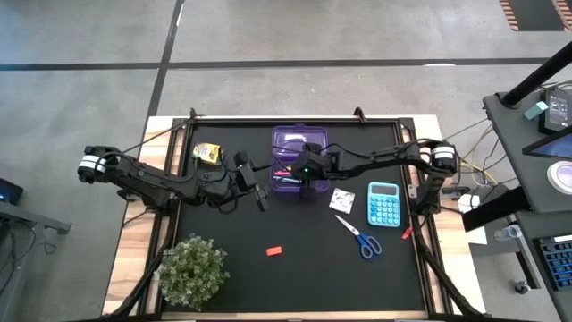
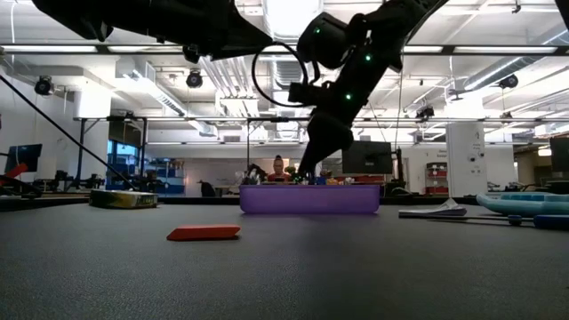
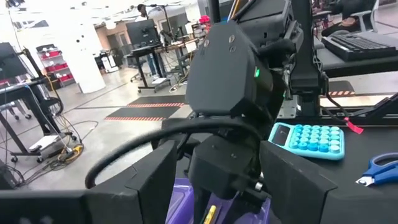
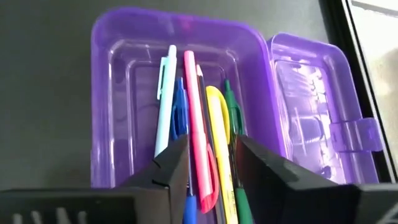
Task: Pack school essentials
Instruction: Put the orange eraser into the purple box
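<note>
From above, a black worktop [image 1: 223,268] carries an open purple case [image 1: 299,154] near the middle of its far edge. The right end effector [image 1: 302,174] hangs over the case's near end. The left end effector [image 1: 260,199] waits just left of the case; its fingers are apart.

The right wrist view looks inside the case: a pale blue pen [image 4: 164,102], a blue pen [image 4: 180,109], a pink marker [image 4: 194,118], a yellow marker [image 4: 217,121] and a green pen [image 4: 231,112] lie side by side, long axes along the case's length, near ends pointing toward the end effector. Its two fingers [image 4: 171,168] are spread, with the pink and yellow markers showing between them; a grip cannot be made out.

The high view shows the rest: a yellow-green crayon box [image 1: 207,153] toward the far left corner, a red eraser [image 1: 274,251] nearer the front edge, and a white patterned square [image 1: 341,199], a blue calculator [image 1: 384,204] and blue-handled scissors [image 1: 360,236] toward the right edge. A potted plant [image 1: 192,268] sits at the front left corner.
</note>
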`<state>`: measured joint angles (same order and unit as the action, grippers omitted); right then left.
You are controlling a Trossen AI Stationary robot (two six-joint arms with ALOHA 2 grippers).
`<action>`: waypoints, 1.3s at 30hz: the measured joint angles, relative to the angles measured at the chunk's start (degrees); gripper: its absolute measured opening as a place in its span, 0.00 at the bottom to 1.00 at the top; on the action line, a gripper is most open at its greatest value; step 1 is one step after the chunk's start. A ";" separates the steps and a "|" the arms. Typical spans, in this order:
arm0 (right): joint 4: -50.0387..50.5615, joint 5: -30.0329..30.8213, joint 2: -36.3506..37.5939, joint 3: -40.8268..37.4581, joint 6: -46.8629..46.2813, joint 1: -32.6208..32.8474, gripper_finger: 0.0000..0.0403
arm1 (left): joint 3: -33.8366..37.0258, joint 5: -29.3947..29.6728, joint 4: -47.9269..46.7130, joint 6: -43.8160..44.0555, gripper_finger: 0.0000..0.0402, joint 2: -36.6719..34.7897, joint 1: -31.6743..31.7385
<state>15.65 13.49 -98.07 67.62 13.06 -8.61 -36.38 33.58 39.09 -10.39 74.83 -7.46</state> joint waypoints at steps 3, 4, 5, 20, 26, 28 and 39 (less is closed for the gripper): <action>0.00 -0.03 0.79 -0.14 -0.11 0.07 0.35 | 0.00 0.00 0.06 0.04 0.53 0.00 0.00; 0.03 -0.04 1.12 -0.25 -0.11 0.07 0.35 | 0.00 -0.01 0.11 0.04 0.53 0.00 0.00; 0.03 -0.02 1.51 -0.33 -0.07 0.07 0.35 | 0.00 0.00 0.15 0.07 0.53 0.00 0.00; 0.28 -0.04 14.51 -8.06 -6.42 0.48 0.35 | 0.00 -0.02 0.37 0.13 0.53 0.00 0.00; 0.21 -0.20 22.93 -14.52 -12.55 2.50 0.35 | 0.00 -0.04 0.39 0.11 0.53 0.00 0.00; 0.77 -0.22 25.69 -16.21 -15.34 3.23 0.35 | 0.02 -0.04 0.39 0.11 0.53 0.00 0.00; 12.61 -5.23 35.33 -20.18 -30.95 4.38 0.35 | 0.02 -0.07 0.50 0.11 0.53 0.00 0.00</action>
<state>28.26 8.26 -62.75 47.44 -17.89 -4.23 -36.36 33.52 39.59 -10.28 74.83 -7.46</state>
